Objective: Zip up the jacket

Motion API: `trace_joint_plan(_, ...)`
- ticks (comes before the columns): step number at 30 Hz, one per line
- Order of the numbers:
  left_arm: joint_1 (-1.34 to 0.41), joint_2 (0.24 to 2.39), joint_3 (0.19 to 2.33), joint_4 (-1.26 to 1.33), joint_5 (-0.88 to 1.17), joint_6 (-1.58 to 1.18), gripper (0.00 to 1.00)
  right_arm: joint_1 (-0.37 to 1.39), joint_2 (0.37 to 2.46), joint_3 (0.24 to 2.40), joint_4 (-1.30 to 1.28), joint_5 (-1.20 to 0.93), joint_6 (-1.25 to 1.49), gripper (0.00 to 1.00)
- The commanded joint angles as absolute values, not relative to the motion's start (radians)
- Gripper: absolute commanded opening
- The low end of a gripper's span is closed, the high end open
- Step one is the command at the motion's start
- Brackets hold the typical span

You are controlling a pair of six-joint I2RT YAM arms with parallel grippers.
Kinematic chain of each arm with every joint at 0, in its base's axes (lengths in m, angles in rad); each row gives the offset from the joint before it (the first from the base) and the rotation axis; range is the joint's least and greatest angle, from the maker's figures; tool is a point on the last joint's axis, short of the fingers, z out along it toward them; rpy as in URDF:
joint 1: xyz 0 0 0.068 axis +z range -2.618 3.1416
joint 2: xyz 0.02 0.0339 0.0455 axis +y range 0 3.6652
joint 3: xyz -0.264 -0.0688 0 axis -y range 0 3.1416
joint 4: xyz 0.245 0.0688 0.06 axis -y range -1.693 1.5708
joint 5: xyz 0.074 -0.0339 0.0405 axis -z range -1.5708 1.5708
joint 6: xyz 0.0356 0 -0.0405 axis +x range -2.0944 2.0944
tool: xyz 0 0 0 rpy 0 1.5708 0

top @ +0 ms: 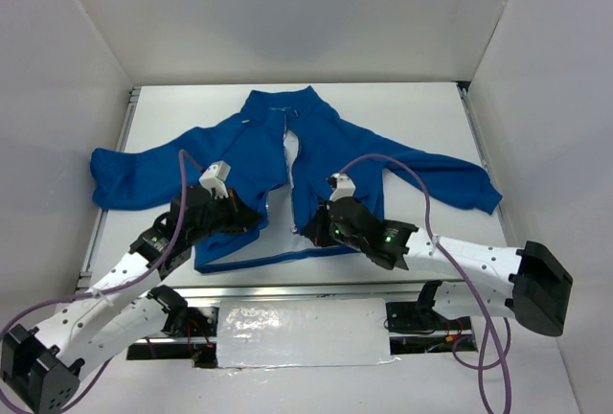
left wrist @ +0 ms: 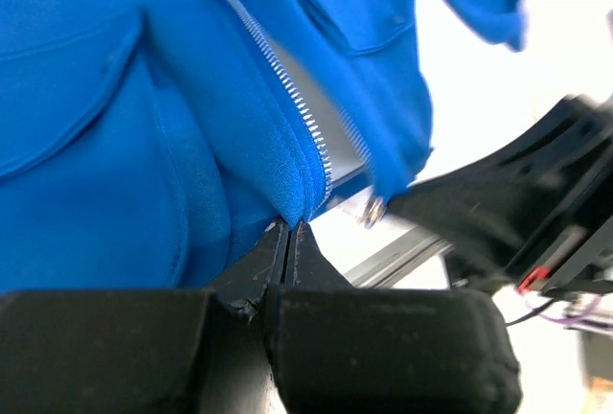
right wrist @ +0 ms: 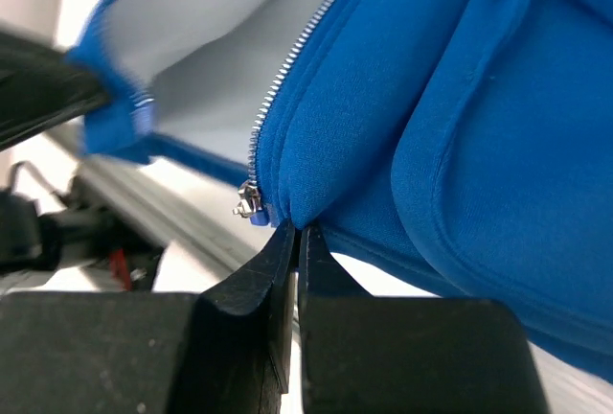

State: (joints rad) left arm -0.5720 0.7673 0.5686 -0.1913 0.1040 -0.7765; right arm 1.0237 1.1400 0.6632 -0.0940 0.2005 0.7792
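The royal-blue jacket (top: 316, 150) lies flat on the white table, collar at the far side, front open along its pale zipper. My left gripper (top: 257, 219) is shut on the hem of the jacket's left front panel, next to the zipper teeth (left wrist: 297, 103). My right gripper (top: 311, 232) is shut on the hem of the right front panel. In the right wrist view the small metal zipper pull (right wrist: 248, 202) hangs at the bottom of the zipper (right wrist: 287, 74), just left of my pinching fingertips. The same pull (left wrist: 373, 209) shows in the left wrist view beside my right gripper.
White walls enclose the table (top: 421, 117) on three sides. A metal rail (top: 316, 291) runs along the near edge, below the jacket's hem. Purple cables (top: 402, 170) loop over both arms. The sleeves spread out to the left (top: 120, 179) and right (top: 460, 184).
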Motion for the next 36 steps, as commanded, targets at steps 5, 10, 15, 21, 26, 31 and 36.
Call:
trace_joint_plan(5,-0.580,0.850,0.515,0.209,0.189,-0.910,0.00,1.028,1.169,0.632,0.176,0.132,0.850,0.00)
trace_joint_plan(10,-0.583,0.854,0.463,0.296,0.183,-0.937,0.00,1.031,1.161,0.564,0.285,0.163,0.966,0.00)
trace_joint_plan(15,-0.584,0.838,0.442,0.313,0.166,-0.934,0.00,1.035,1.198,0.606,0.230,0.193,1.000,0.00)
trace_joint_plan(21,-0.584,0.812,0.411,0.345,0.147,-0.927,0.00,1.040,1.174,0.578,0.245,0.198,1.029,0.00)
trace_joint_plan(26,-0.584,0.831,0.413,0.353,0.156,-0.916,0.00,1.042,1.155,0.568,0.250,0.199,1.026,0.00)
trace_joint_plan(31,-0.584,0.854,0.413,0.356,0.164,-0.916,0.00,1.045,1.144,0.571,0.258,0.199,1.009,0.00)
trace_joint_plan(36,-0.584,0.865,0.408,0.365,0.173,-0.917,0.00,1.042,1.134,0.566,0.262,0.195,1.003,0.00)
